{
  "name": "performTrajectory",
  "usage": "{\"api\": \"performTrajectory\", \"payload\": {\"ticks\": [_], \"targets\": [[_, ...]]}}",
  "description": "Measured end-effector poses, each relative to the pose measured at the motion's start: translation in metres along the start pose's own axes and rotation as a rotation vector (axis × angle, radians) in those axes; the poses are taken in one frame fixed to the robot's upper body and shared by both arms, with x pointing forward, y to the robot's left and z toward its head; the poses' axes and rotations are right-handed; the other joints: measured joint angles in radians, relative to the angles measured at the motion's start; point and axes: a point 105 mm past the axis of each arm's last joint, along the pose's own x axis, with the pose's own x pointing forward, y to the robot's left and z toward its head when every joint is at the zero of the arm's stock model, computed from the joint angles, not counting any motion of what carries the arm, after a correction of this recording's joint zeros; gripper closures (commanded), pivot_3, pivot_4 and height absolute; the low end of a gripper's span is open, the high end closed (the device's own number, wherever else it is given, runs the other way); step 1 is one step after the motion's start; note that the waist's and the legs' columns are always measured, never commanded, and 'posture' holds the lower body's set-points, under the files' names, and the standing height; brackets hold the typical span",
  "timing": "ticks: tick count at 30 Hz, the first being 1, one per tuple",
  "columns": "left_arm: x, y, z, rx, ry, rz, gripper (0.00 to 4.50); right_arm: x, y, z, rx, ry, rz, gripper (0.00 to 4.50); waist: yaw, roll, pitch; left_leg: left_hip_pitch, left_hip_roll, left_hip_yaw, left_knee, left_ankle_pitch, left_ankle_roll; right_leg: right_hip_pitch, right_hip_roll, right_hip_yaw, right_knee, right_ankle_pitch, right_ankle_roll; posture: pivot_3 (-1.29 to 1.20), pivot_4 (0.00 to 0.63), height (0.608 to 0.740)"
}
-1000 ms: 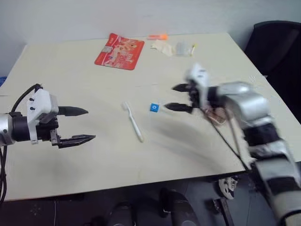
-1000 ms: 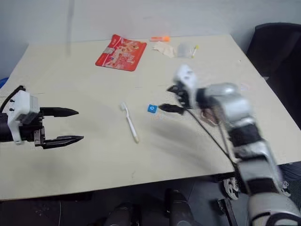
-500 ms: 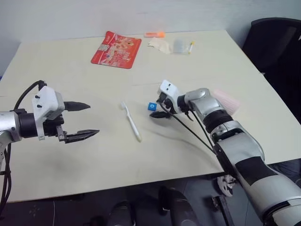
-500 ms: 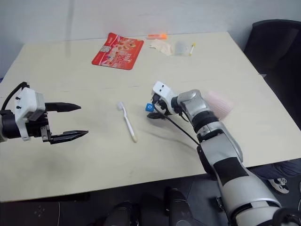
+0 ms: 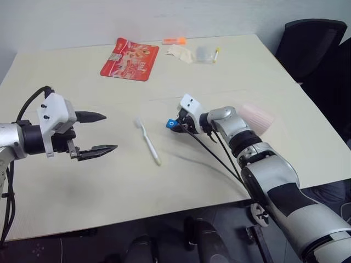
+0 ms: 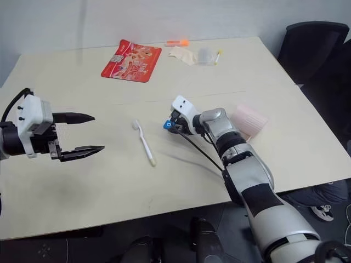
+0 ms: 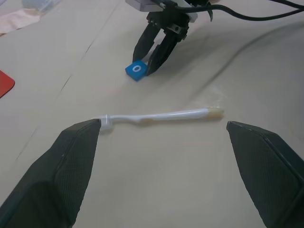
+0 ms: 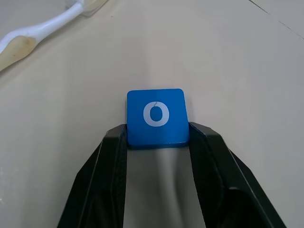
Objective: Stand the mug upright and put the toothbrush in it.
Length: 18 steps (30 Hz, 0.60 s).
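The pale pink mug point(image 5: 256, 118) lies on its side on the table, right of centre, just behind my right forearm. The white toothbrush point(image 5: 148, 141) lies flat near the table's middle. A small blue tile point(image 8: 156, 116) marked with a white O sits between the toothbrush and the mug. My right gripper point(image 6: 171, 125) is low on the table, its two black fingers point(image 8: 114, 156) pressed against the tile's two sides. To the left of the toothbrush my left gripper point(image 5: 101, 132) hovers open and holds nothing; the toothbrush point(image 7: 156, 116) lies across the gap ahead of it.
A red snack packet point(image 5: 129, 58) lies at the back left of the table point(image 5: 82, 192). An orange item point(image 5: 174, 40), a crumpled tissue point(image 5: 180, 52) and a clear wrapper point(image 5: 205, 53) sit along the far edge. A black chair point(image 5: 312, 44) stands off the right corner.
My right gripper dropped to the table beside the blue tile and closed on it. The left gripper stayed open and moved a little toward the toothbrush. The camera view shifted slightly.
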Motion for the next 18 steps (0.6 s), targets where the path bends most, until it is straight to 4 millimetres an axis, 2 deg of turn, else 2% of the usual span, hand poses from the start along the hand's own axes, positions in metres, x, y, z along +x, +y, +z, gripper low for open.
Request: {"api": "performTrajectory", "payload": {"ticks": [4, 6, 7, 9, 11, 12, 13, 14, 16, 18], "targets": [[0.009, -0.003, 0.002, -0.008, -0.03, -0.026, 0.0, -0.008, -0.009, -0.004, -0.004, -0.004, -0.047, 3.03, 0.006, 0.0, 0.0, 0.001, -0.001, 0.0, 0.0, 0.0, 0.0, 0.001, -0.001, 0.001, 0.0, 0.0, 0.0, 0.0, 0.15, 0.74], [0.017, -0.007, 0.002, -0.028, -0.055, -0.053, 0.0, -0.025, -0.025, -0.013, 0.025, -0.004, -0.118, 3.03, 0.024, 0.0, 0.0, 0.0, -0.002, 0.0, 0.001, 0.0, 0.0, 0.001, -0.001, 0.001, 0.0, 0.0, 0.0, 0.0, 0.15, 0.74], [0.023, -0.009, 0.002, -0.041, -0.071, -0.067, 0.0, -0.04, -0.035, -0.017, 0.054, -0.015, -0.168, 3.03, 0.031, 0.0, 0.0, 0.0, -0.003, 0.0, 0.001, 0.0, 0.001, 0.001, -0.002, 0.001, 0.0, 0.0, 0.0, 0.0, 0.15, 0.74], [0.034, -0.014, 0.005, -0.06, -0.109, -0.105, 0.0, -0.078, -0.055, -0.015, 0.099, -0.065, -0.28, 3.03, 0.051, 0.001, 0.0, -0.004, -0.003, -0.001, 0.001, 0.0, 0.001, -0.002, -0.002, 0.001, 0.0, 0.001, 0.001, 0.0, 0.15, 0.74], [0.045, -0.021, 0.006, -0.077, -0.136, -0.145, 0.0, -0.119, -0.067, -0.002, 0.104, -0.119, -0.383, 3.03, 0.056, 0.001, 0.001, -0.007, -0.003, -0.001, 0.003, 0.0, 0.001, -0.004, -0.002, -0.001, 0.0, 0.001, 0.001, 0.0, 0.15, 0.74], [0.056, -0.027, 0.01, -0.073, -0.16, -0.187, 0.0, -0.155, -0.069, 0.004, 0.099, -0.148, -0.445, 3.03, 0.064, 0.001, 0.001, -0.009, -0.003, -0.001, 0.003, 0.001, 0.001, -0.003, -0.001, -0.003, -0.001, 0.0, 0.001, 0.0, 0.15, 0.74], [0.061, -0.031, 0.012, -0.07, -0.172, -0.21, 0.0, -0.178, -0.068, 0.008, 0.098, -0.169, -0.476, 3.03, 0.069, 0.001, 0.001, -0.008, -0.003, -0.001, 0.003, 0.001, 0.0, -0.003, 0.0, -0.003, -0.001, 0.0, 0.001, 0.0, 0.15, 0.74], [0.07, -0.036, 0.017, -0.063, -0.193, -0.243, 0.0, -0.21, -0.063, 0.006, 0.099, -0.167, -0.517, 3.03, 0.079, 0.001, 0.001, -0.009, -0.005, -0.001, 0.003, 0.001, 0.0, -0.003, 0.001, -0.003, -0.002, 0.0, 0.001, 0.0, 0.15, 0.74], [0.085, -0.044, 0.026, -0.053, -0.242, -0.297, 0.0, -0.273, -0.043, -0.017, 0.125, -0.078, -0.59, 3.03, 0.107, 0.001, 0.0, -0.008, -0.005, -0.002, 0.002, 0.0, 0.0, -0.001, 0.003, -0.005, -0.004, 0.0, 0.0, 0.0, 0.15, 0.74], [0.094, -0.045, 0.027, -0.062, -0.257, -0.317, 0.0, -0.312, -0.026, -0.037, 0.192, -0.001, -0.659, 3.03, 0.105, 0.001, 0.0, -0.004, -0.005, 0.0, 0.003, 0.001, 0.0, 0.002, 0.003, -0.006, -0.005, 0.001, 0.001, 0.0, 0.15, 0.74]]}}
